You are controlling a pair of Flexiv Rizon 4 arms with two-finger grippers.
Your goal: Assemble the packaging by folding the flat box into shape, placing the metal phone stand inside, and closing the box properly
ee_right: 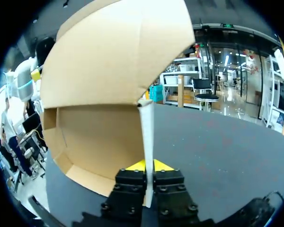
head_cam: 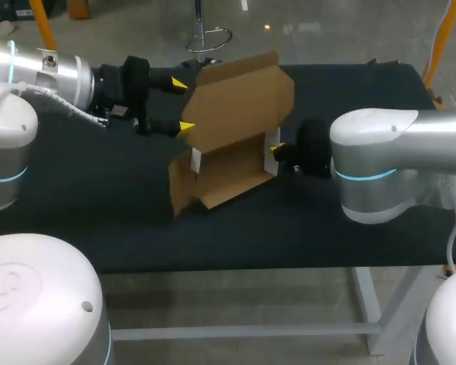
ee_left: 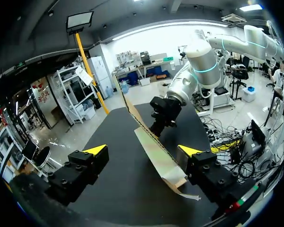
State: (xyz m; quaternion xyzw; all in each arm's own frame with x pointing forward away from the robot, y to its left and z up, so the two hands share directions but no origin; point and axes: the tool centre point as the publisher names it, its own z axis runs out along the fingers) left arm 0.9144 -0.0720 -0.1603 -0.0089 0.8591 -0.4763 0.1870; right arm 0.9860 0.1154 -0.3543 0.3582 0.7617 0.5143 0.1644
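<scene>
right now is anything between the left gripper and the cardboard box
Nothing visible does. The open left gripper sits close to the edge of the cardboard box, by its raised panel. The right gripper is shut on a side flap at the opposite side, not in between.

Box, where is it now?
In the head view the box stands in the middle of the table, between the grippers: the right gripper pinches its side flap, the open left gripper sits by its raised lid.

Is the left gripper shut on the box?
No: the left gripper is wide open, and one of its fingers stands well clear of the box edge between them.
</scene>
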